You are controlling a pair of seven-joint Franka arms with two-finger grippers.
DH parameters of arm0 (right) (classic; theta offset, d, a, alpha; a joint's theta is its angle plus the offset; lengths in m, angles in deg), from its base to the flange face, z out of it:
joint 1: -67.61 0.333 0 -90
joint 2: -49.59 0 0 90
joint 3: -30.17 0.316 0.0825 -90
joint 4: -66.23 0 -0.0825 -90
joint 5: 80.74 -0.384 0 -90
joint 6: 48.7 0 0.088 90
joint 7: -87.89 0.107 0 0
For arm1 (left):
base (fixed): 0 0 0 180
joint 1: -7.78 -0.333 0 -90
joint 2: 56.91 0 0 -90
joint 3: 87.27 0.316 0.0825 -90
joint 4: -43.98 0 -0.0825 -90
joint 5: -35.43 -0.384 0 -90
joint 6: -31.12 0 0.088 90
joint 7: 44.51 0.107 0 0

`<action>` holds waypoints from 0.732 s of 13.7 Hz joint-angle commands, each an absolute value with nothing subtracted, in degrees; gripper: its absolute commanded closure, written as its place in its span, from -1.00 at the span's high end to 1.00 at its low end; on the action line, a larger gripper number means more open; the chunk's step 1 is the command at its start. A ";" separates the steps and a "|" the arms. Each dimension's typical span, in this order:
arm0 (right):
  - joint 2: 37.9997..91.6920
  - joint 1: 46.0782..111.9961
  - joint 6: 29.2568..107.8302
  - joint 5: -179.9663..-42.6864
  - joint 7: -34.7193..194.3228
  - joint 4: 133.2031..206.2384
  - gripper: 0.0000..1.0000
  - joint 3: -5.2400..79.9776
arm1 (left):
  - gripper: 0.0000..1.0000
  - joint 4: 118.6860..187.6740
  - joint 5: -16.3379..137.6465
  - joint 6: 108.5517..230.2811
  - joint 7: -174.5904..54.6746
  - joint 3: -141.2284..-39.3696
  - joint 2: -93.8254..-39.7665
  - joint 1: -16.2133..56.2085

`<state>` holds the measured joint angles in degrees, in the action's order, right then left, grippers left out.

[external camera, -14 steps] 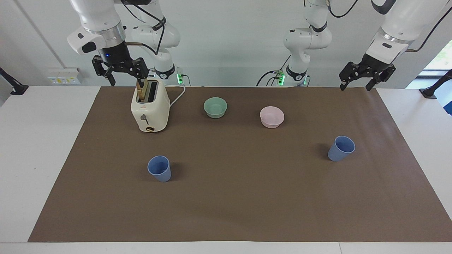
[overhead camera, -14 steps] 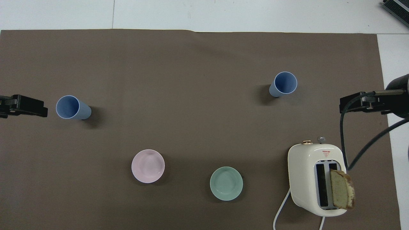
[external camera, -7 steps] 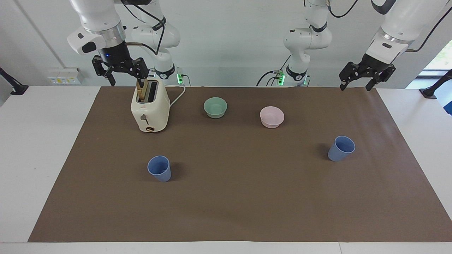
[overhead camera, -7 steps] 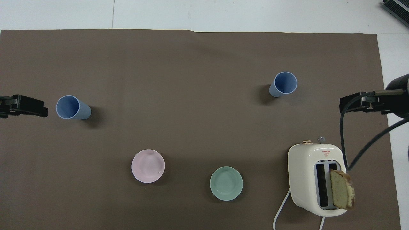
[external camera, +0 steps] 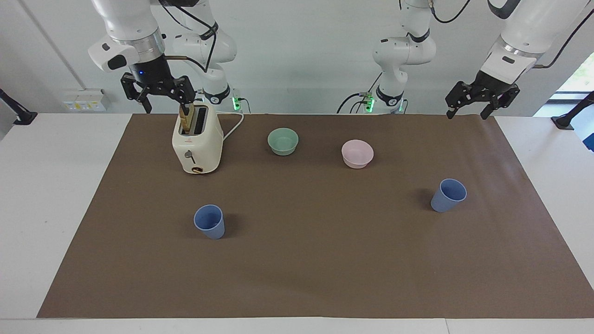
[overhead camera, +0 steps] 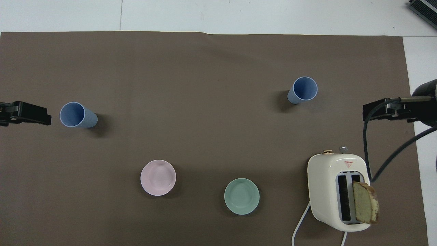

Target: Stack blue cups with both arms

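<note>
Two blue cups stand upright on the brown mat, far apart. One cup (external camera: 209, 221) (overhead camera: 302, 89) is toward the right arm's end, farther from the robots than the toaster. The other cup (external camera: 448, 195) (overhead camera: 78, 115) is toward the left arm's end. My right gripper (external camera: 160, 99) (overhead camera: 375, 111) hangs open and empty in the air above the toaster. My left gripper (external camera: 467, 113) (overhead camera: 41, 118) hangs open and empty over the mat's edge at its own end. Neither gripper touches a cup.
A cream toaster (external camera: 197, 141) (overhead camera: 336, 191) with a slice of bread in one slot stands near the right arm. A green bowl (external camera: 283, 141) (overhead camera: 241, 196) and a pink bowl (external camera: 357, 153) (overhead camera: 158, 177) sit nearer to the robots than the cups.
</note>
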<state>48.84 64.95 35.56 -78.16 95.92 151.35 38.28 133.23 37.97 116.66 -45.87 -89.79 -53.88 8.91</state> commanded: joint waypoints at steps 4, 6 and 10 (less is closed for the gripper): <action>48.98 64.01 35.32 -78.54 94.04 150.96 1.00 38.52 | 1.00 134.68 38.68 116.99 -45.31 -89.64 -52.87 9.01; 49.06 64.01 35.50 -78.54 94.21 150.87 1.00 38.52 | 1.00 134.68 38.68 116.99 -45.13 -89.64 -52.78 9.01; 49.15 62.96 35.50 -78.54 94.48 150.87 1.00 38.52 | 1.00 135.74 38.68 118.57 -45.13 -89.56 -52.87 8.40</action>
